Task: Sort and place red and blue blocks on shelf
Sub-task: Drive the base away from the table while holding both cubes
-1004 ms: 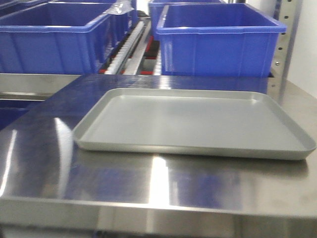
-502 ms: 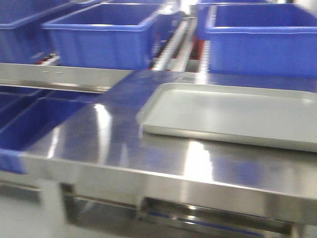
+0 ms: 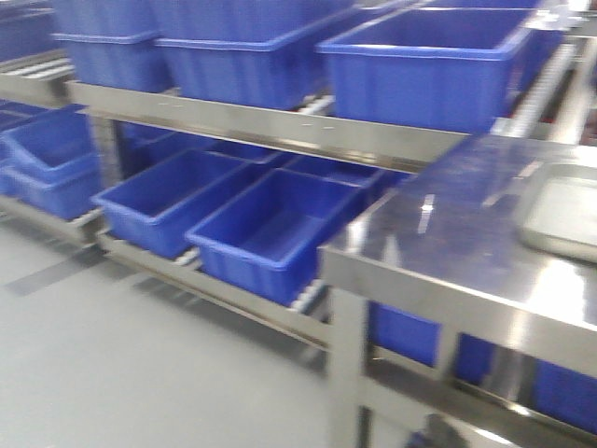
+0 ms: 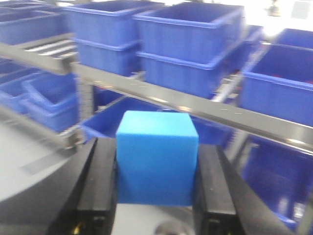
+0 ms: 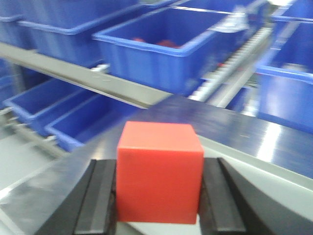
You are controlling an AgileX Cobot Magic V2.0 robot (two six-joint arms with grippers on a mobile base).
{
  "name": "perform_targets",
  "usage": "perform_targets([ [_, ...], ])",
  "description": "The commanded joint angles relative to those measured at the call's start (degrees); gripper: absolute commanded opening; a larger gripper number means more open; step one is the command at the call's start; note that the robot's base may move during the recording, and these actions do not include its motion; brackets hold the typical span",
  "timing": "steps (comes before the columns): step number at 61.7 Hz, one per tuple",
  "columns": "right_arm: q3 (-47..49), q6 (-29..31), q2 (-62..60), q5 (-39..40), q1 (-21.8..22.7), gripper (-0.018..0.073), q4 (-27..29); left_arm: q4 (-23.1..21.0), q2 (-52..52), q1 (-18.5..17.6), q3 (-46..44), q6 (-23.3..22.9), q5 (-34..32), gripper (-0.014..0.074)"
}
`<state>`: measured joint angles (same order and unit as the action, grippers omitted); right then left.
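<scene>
Blue bins point(image 3: 424, 65) crowd the grey steel shelf point(image 3: 270, 126); at 3 o'clock in the front view a shiny counter point(image 3: 448, 219) bears a shallow tray point(image 3: 564, 210). The step looks like carrying. The left hand point(image 4: 156, 171) is clamped on the blue block point(image 4: 156, 147), and the right hand point(image 5: 159, 186) on the red block point(image 5: 159, 161). Each is a plain matte cube, sharp-edged, seated squarely between dark pads. The next move probably calls for picking a shelf level and setting each block down flat.

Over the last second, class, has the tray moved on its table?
No. The tray has shifted to the frame's right edge, but the table under it shifted equally; the camera swung left, the tray stayed put.
</scene>
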<state>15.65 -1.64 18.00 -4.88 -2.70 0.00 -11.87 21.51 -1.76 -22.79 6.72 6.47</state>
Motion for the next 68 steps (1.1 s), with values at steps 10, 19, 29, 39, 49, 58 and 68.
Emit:
perform_targets([
  [10, 1.6, 0.2, 0.3, 4.9, 0.4, 0.0045, -0.3, -0.1, 0.3, 0.0, -1.8, 0.1, -5.2, 0.0124],
  [19, 1.6, 0.2, 0.3, 4.9, 0.4, 0.0045, -0.3, -0.1, 0.3, 0.0, -1.8, 0.1, -5.2, 0.0124],
  [29, 1.6, 0.2, 0.3, 4.9, 0.4, 0.0045, -0.3, -0.1, 0.3, 0.0, -1.8, 0.1, -5.2, 0.0124],
  [39, 1.6, 0.2, 0.3, 4.9, 0.4, 0.0045, -0.3, -0.1, 0.3, 0.0, -1.8, 0.1, -5.2, 0.0124],
  [49, 1.6, 0.2, 0.3, 4.9, 0.4, 0.0045, -0.3, -0.1, 0.3, 0.0, -1.8, 0.1, -5.2, 0.0124],
  [58, 1.6, 0.2, 0.3, 4.9, 0.4, 0.0045, -0.3, -0.1, 0.3, 0.0, -1.8, 0.1, -5.2, 0.0124],
  [68, 1.6, 0.2, 0.3, 4.9, 0.4, 0.0045, -0.3, -0.1, 0.3, 0.0, -1.8, 0.1, -5.2, 0.0124],
])
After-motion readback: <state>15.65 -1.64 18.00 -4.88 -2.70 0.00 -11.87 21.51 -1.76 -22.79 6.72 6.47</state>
